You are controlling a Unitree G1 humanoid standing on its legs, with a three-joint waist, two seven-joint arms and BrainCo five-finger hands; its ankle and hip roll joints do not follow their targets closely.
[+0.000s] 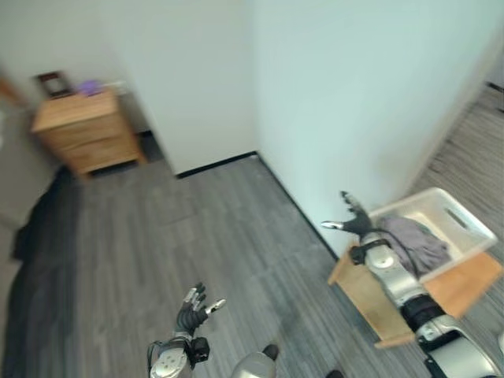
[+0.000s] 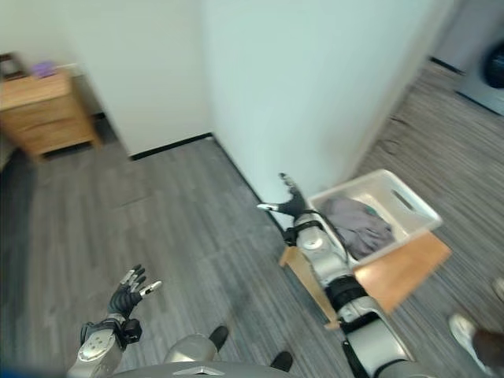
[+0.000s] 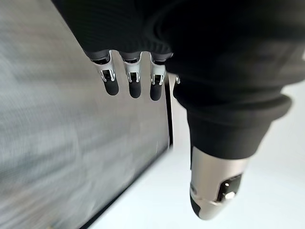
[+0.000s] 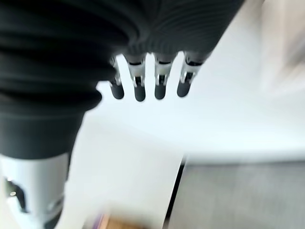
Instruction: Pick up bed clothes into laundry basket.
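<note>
A white laundry basket (image 1: 465,224) stands on a low wooden table (image 1: 461,287) at the right, by the wall. Grey clothes (image 1: 416,242) lie heaped inside it. My right hand (image 1: 354,222) hovers just left of the basket's near corner, open with fingers spread and nothing in it. My left hand (image 1: 191,311) is low over the grey floor at the bottom, open and empty too. In the wrist views the left hand's fingers (image 3: 134,83) and the right hand's fingers (image 4: 149,82) hang relaxed and hold nothing.
A white wall corner (image 1: 256,118) juts into the middle of the room. A wooden nightstand (image 1: 85,130) with a small purple thing on top stands at the far left. Dark bedding (image 1: 39,260) lies along the left edge. A person's shoe (image 2: 472,340) shows at the lower right.
</note>
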